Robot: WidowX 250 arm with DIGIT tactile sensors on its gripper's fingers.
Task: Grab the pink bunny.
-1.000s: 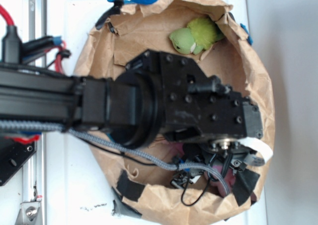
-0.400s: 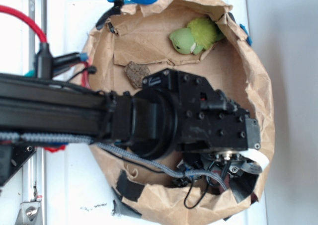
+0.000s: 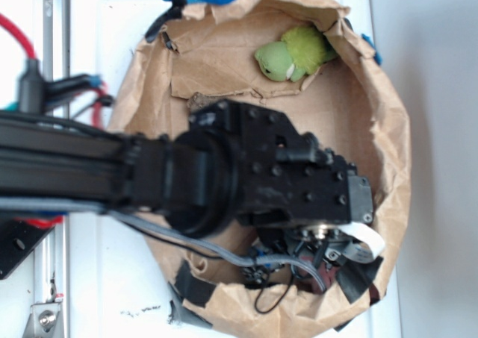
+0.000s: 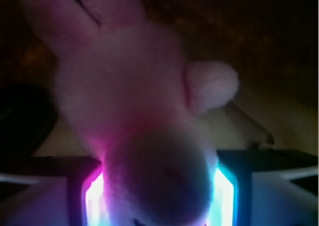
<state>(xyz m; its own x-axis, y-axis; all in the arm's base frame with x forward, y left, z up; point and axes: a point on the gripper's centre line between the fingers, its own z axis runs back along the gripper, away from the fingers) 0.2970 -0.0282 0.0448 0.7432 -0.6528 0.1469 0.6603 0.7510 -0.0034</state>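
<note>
The pink bunny fills the wrist view, legs pointing up and away, one stubby limb out to the right. Its rounded lower end sits between the two glowing pads, touching both. My gripper is shut on it. In the exterior view my gripper hangs low in the front right of the paper-lined basin. There the arm and wrist hide the bunny almost completely.
A green plush toy lies against the basin's back wall. A small brown lump peeks out just behind the wrist. Black tape patches hold the crumpled paper rim at the front. Cables trail under the arm.
The arm dipped toward the basin floor, then shifted a little left and now looks blurred. The brown lump is mostly covered again.
</note>
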